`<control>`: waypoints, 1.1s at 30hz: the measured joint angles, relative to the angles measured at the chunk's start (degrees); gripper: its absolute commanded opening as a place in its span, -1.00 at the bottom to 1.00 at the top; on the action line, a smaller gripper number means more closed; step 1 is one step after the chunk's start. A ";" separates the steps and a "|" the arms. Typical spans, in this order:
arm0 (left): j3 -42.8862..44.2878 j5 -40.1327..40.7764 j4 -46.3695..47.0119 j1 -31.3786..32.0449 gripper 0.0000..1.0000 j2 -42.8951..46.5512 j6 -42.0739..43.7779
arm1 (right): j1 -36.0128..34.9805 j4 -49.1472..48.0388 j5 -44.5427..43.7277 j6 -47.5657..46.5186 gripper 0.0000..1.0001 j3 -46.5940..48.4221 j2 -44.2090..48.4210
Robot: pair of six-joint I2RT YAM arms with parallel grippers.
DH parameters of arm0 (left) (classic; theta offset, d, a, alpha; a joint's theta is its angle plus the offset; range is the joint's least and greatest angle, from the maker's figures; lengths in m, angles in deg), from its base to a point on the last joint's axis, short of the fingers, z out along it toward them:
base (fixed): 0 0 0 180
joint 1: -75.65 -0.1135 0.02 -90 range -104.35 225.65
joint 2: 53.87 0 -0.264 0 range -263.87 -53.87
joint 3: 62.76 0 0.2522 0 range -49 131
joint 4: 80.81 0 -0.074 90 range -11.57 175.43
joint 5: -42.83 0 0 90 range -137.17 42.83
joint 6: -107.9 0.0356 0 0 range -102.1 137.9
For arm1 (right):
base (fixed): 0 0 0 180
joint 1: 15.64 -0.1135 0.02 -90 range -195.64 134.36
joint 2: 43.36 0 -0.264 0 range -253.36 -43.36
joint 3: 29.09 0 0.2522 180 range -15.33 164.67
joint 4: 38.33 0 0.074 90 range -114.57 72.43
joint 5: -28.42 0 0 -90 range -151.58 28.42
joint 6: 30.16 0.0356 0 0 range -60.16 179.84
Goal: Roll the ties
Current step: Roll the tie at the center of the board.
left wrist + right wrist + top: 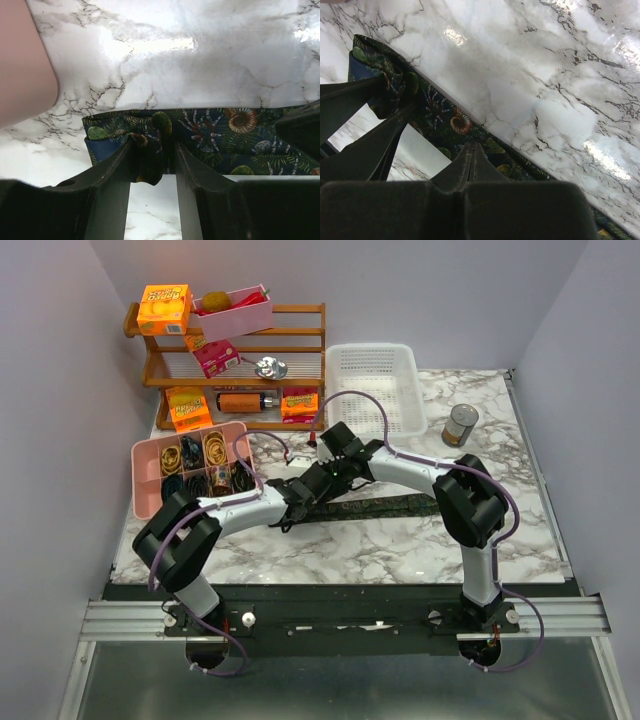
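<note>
One tie lies flat across the middle of the marble table, dark fabric with a green leaf and shell print. Its left end is folded over. In the left wrist view the folded end of the tie bunches between my left gripper's fingers, which are still part open. My left gripper sits at the tie's left end. My right gripper is just beside it, fingers shut together, tips down on the tie with nothing between them.
A pink compartment tray with elastic loops stands at the left, its corner close in the left wrist view. A white basket and a can stand at the back right. A wooden rack is at the back.
</note>
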 measured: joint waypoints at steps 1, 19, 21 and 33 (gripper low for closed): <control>-0.39 -0.24 0.55 0.00 -0.06 0.26 0.00 | 0.00 0.00 0.00 -0.11 -0.99 0.00 0.00; -7.52 -7.39 13.86 -0.83 -0.05 5.70 -0.96 | -0.15 -0.04 0.22 -1.11 -0.99 0.00 -0.02; -8.09 -8.09 14.36 -1.20 0.00 6.40 -1.11 | -0.15 -0.04 0.55 -1.22 -0.99 0.02 -0.02; -10.29 -12.00 12.94 -5.25 0.40 18.12 -1.42 | -0.44 -0.04 2.97 -1.29 -0.99 0.31 0.00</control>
